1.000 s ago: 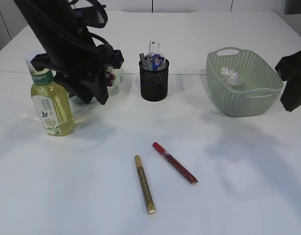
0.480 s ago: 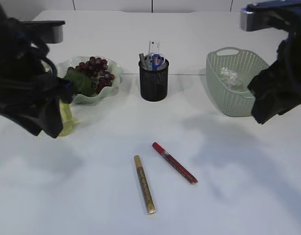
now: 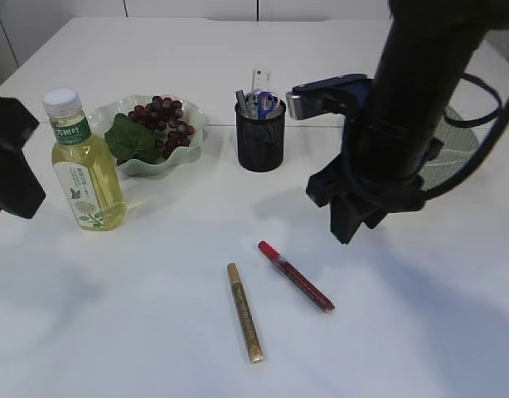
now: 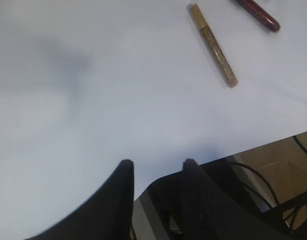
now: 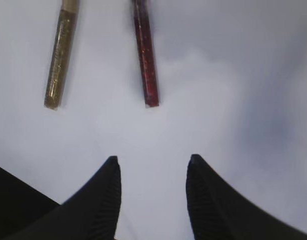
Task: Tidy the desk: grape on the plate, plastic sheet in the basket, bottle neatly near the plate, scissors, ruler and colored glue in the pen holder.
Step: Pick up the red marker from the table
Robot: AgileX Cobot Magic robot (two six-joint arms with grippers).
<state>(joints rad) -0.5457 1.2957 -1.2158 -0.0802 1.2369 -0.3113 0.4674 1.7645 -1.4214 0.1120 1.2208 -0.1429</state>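
Two colored glue pens lie on the white table, a red one [image 3: 296, 276] and a gold one [image 3: 244, 311]. My right gripper [image 5: 153, 161] hangs open and empty just short of the red pen [image 5: 145, 55], with the gold pen [image 5: 61, 55] to its left. In the exterior view it [image 3: 346, 230] is just right of and behind the red pen. My left gripper [image 4: 156, 167] is open and empty over the table's front edge, far from the gold pen [image 4: 212, 44]. The bottle [image 3: 84, 166] stands by the plate [image 3: 196, 124] of grapes [image 3: 162, 114]. Scissors [image 3: 265, 104] and ruler [image 3: 260, 79] stand in the pen holder [image 3: 260, 141]. The plastic sheet is hidden.
My right arm [image 3: 404, 108] covers most of the green basket [image 3: 450, 157] at the back right. My left arm [image 3: 10, 166] is a dark shape at the left edge, beside the bottle. The left wrist view shows the table's front edge with cables [image 4: 273, 185] below it.
My left arm has drawn back to the left edge, uncovering the bottle and plate. My right arm has swung in from the right to above the red pen, covering the basket.
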